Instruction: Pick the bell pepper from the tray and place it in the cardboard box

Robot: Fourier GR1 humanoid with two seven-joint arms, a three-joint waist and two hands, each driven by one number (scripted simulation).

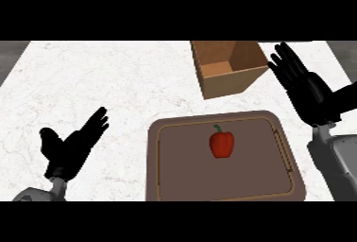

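Red bell pepper with green stem point(222, 144) lies mid-frame, alone on the brown rounded-square tray point(174, 189), untouched; open tan cardboard box point(230, 78) stands just above the tray, mouth upward for loading; right hand point(305, 90), fingers spread, beside the box; left hand point(73, 144), fingers released, lower left; bare white marble counter point(105, 80) leaves room.

A single head view looks steeply down on the counter point(105, 80), forearms entering from the lower edge.
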